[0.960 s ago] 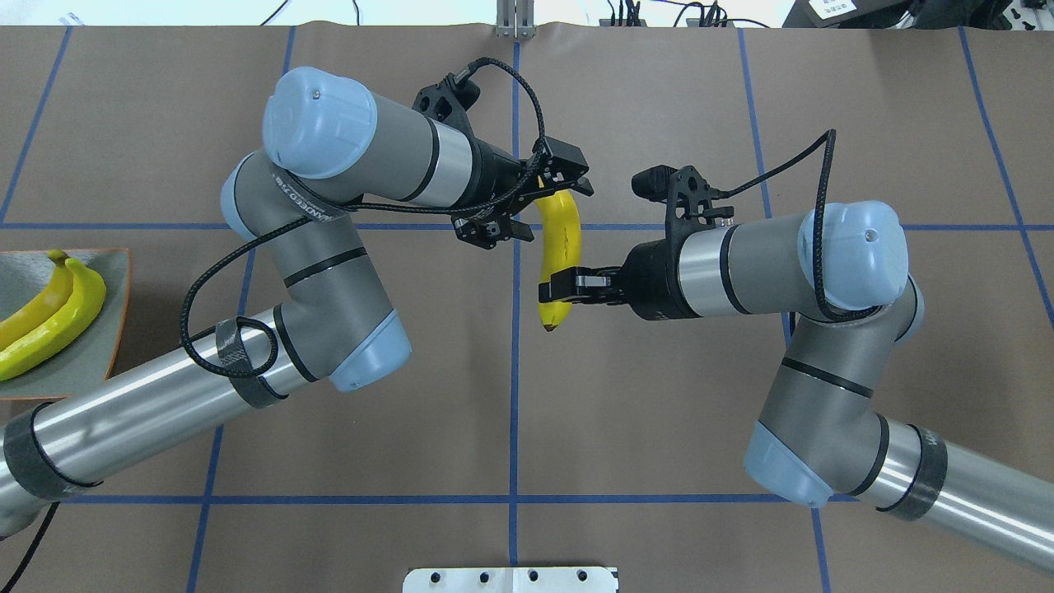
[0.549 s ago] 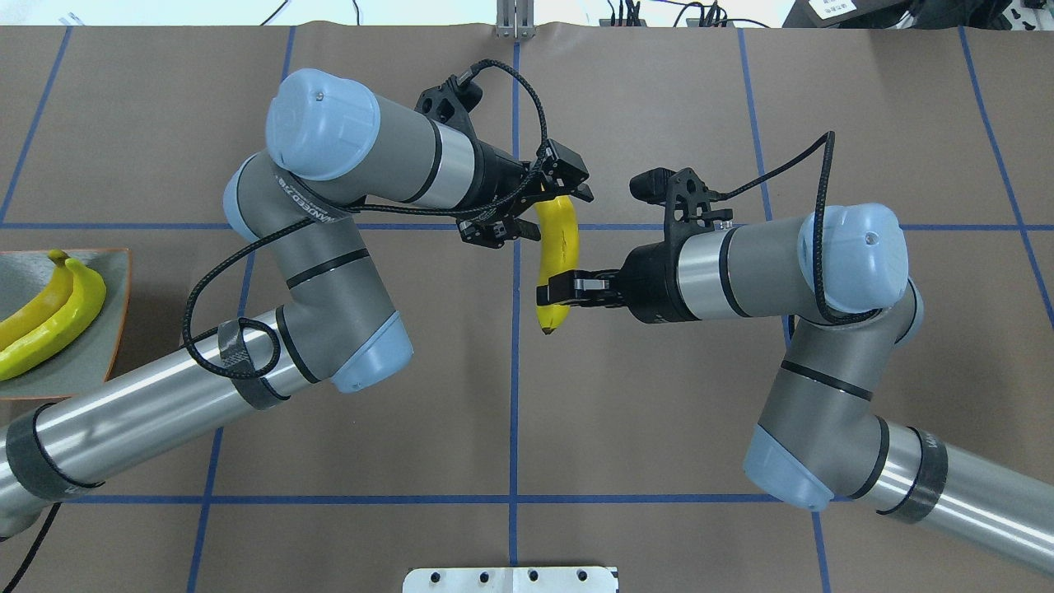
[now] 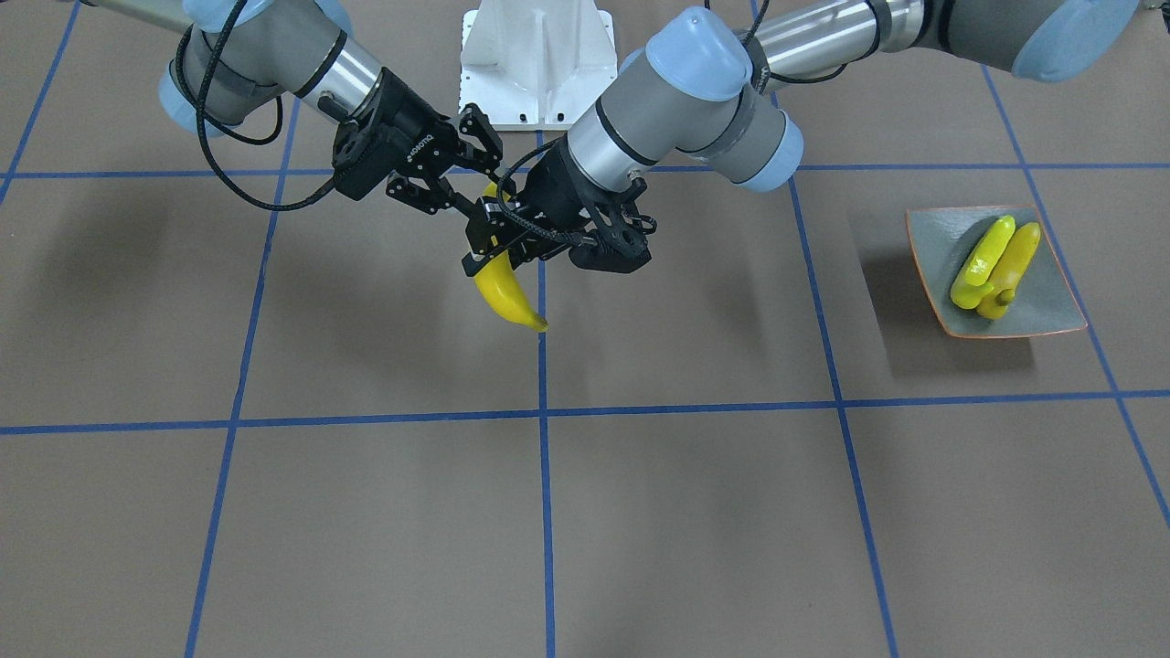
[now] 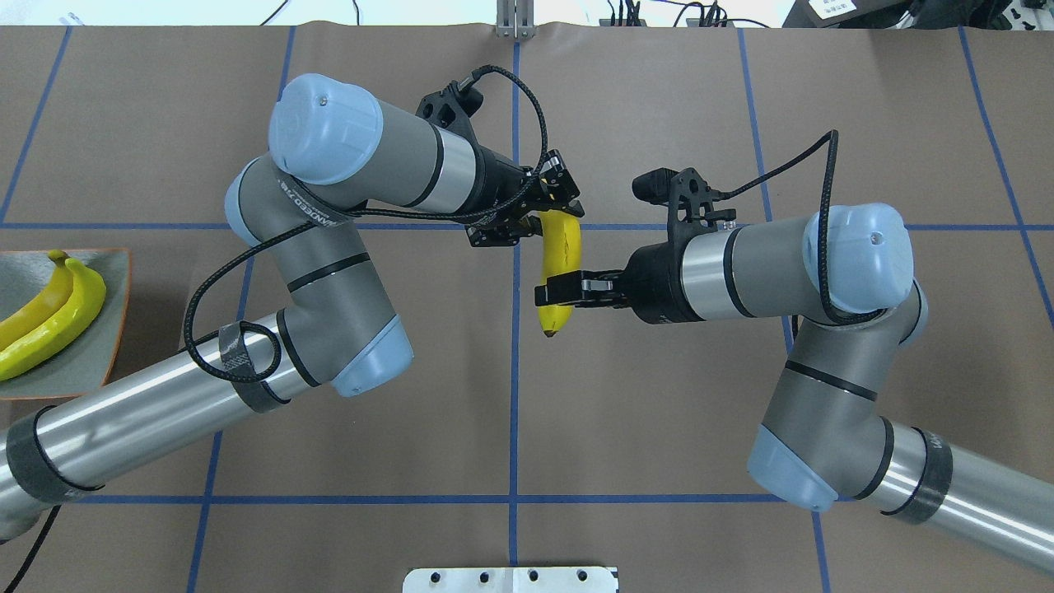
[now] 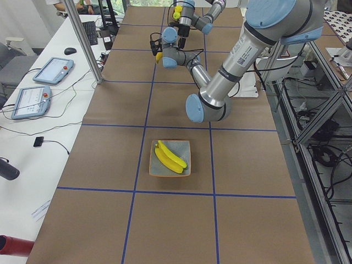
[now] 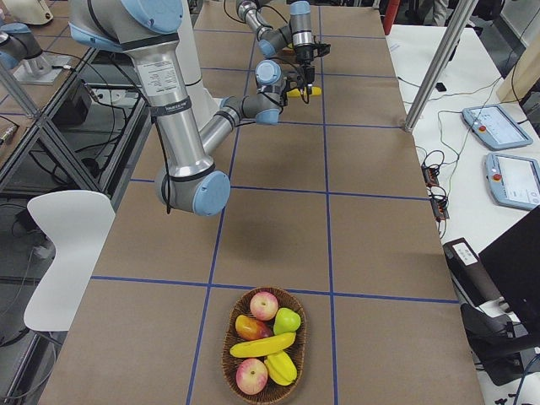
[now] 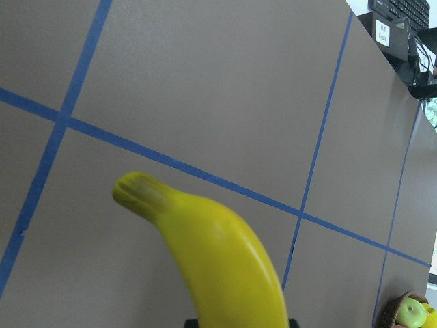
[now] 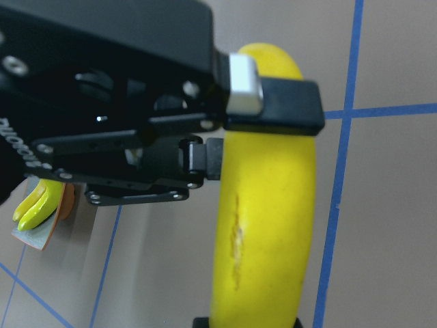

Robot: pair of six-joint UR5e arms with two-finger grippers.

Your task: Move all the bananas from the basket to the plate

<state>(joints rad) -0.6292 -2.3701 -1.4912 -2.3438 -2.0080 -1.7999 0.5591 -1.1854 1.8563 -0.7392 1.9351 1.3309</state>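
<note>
1. Plate (image 4: 86,358): it sits at the 9 o'clock edge of the overhead view, on the bench (image 4: 659,428). The two bananas (image 4: 58,325) lie side by side on it, touching, and neither they nor the plate have shifted over the last second.

2. Left end effector (image 4: 550,216): my left arm enters from 8 o'clock and reaches the centre line of the bench. One second ago its fingers stood wide apart, one on each side of the banana's 12 o'clock end. Half a second ago the gap was narrower. Now the fingers are closed in against that end. The right wrist view shows one finger lying across the fruit's end and another part of the end effector up against its side. I read this as clamped on the banana.

3. Banana (image 4: 560,255): it hangs above the bench, just to the 12 o'clock side of the centre. Its long axis runs from 12 to 6 o'clock, with the dark tip at the 6 o'clock end. Its position is almost the same as in both earlier frames.

4. Right end effector (image 4: 553,292): my right arm enters from 4 o'clock. Its fingers are opening around the banana's lower third. Only the left end effector now grips the fruit, just 12 o'clock of the right.

5. Basket (image 6: 225,350): it shows at 6 o'clock in the exterior right view, well apart from both arms. It contains more than one banana (image 6: 261,345) among other fruit.
</note>
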